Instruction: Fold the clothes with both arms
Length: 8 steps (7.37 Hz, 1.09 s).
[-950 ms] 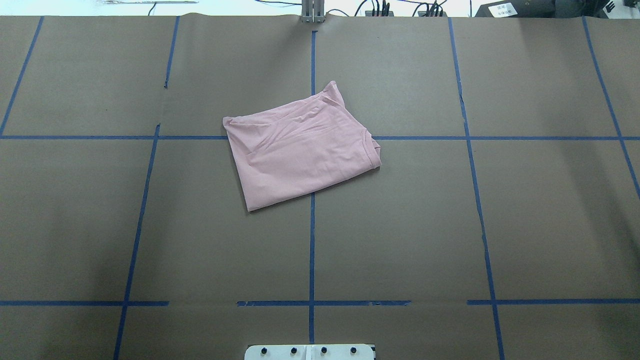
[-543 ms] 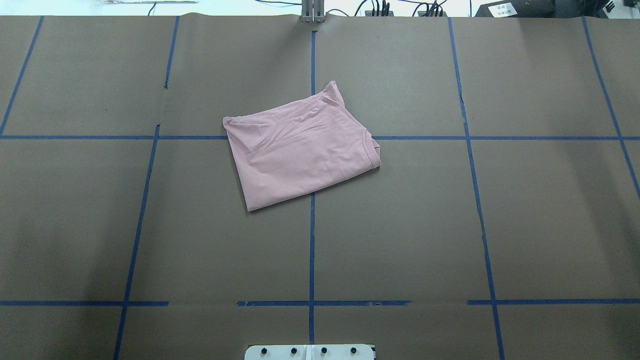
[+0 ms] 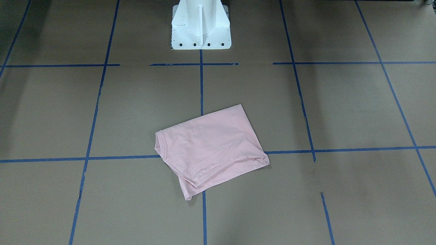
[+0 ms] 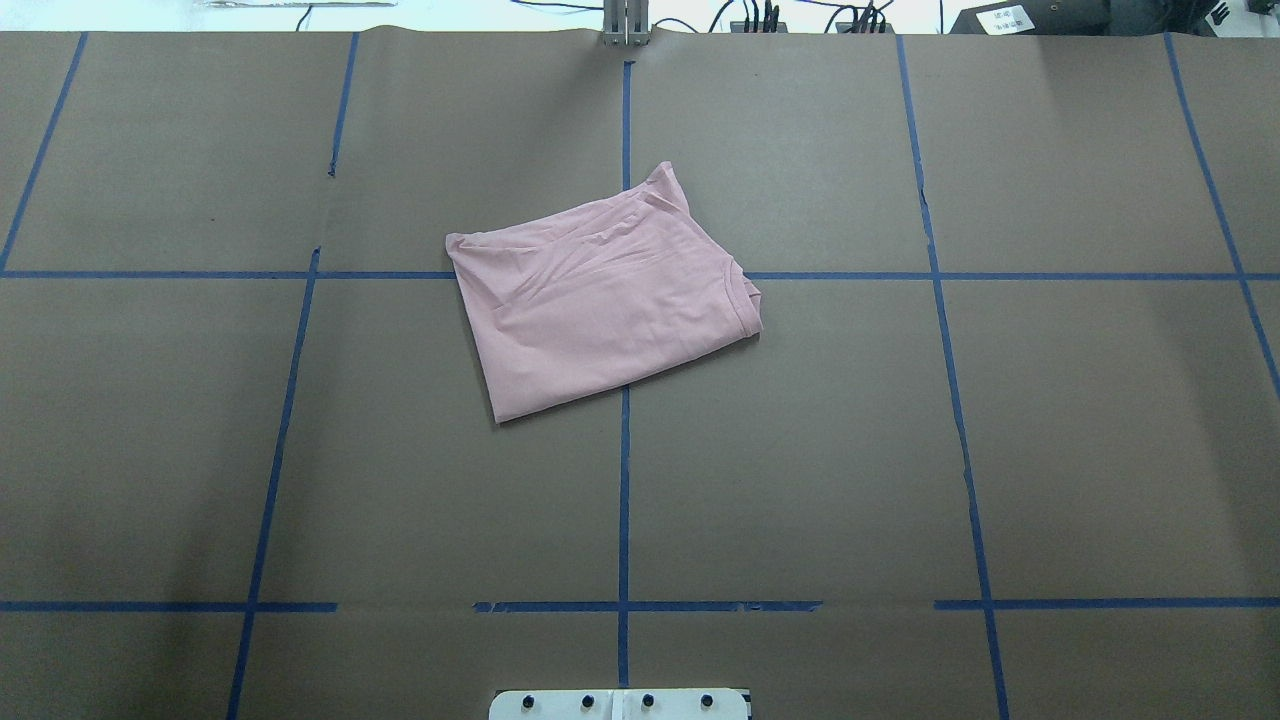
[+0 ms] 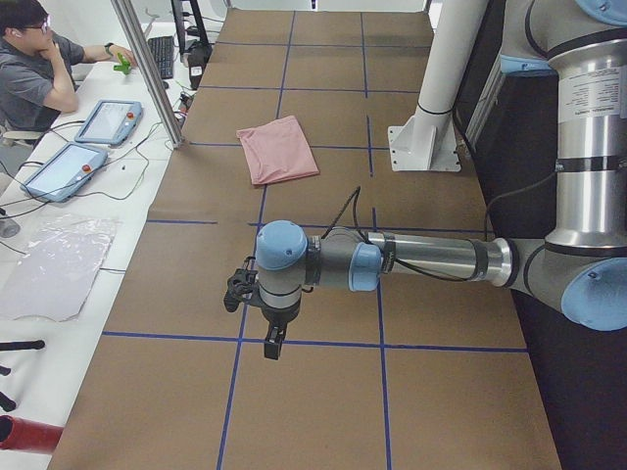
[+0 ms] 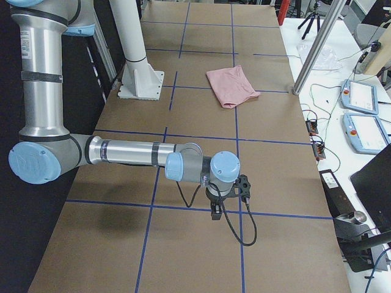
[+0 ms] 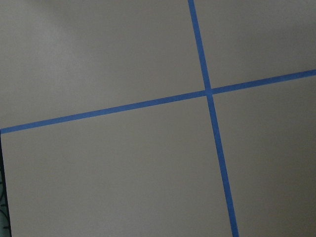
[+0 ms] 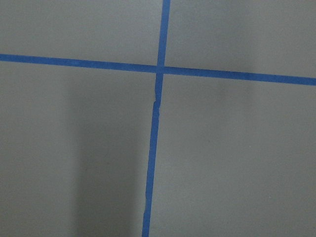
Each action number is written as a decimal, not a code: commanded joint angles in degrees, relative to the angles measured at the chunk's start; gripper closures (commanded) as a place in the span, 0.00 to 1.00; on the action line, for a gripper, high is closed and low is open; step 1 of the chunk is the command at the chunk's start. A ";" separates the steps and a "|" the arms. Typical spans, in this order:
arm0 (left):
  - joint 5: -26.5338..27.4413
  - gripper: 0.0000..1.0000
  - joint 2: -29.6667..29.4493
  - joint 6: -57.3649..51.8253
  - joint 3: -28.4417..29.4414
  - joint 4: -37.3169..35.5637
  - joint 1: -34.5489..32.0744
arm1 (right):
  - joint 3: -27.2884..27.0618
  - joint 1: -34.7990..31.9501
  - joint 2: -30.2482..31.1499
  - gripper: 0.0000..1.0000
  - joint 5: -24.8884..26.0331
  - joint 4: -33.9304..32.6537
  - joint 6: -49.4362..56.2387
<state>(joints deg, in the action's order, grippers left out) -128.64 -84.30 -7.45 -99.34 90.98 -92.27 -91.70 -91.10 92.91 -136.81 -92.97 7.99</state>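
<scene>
T-shirt folded, well apart from both jaws

— Around the folded T-shirt?
— Flat brown paper on every side, crossed only by blue tape lines.
— In the way?
— White pedestal at the robot's edge, metal post at the far edge. Left gripper and right gripper well apart, over paper.
</scene>
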 commanded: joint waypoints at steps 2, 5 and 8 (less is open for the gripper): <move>-0.03 0.00 -0.25 0.07 -0.33 -0.62 0.16 | -2.50 -0.57 -0.63 0.00 0.05 0.07 -9.16; -0.11 0.00 -0.16 0.07 -0.33 -0.63 0.16 | -5.34 -0.39 -0.63 0.00 0.14 -0.28 -10.45; -0.20 0.00 0.02 0.42 -0.07 -0.63 0.16 | -4.81 -0.04 -0.36 0.00 0.32 -0.11 -10.28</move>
<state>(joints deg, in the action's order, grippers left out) -128.78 -84.33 -7.10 -99.47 90.37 -92.11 -96.58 -91.21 92.49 -136.58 -93.12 -2.29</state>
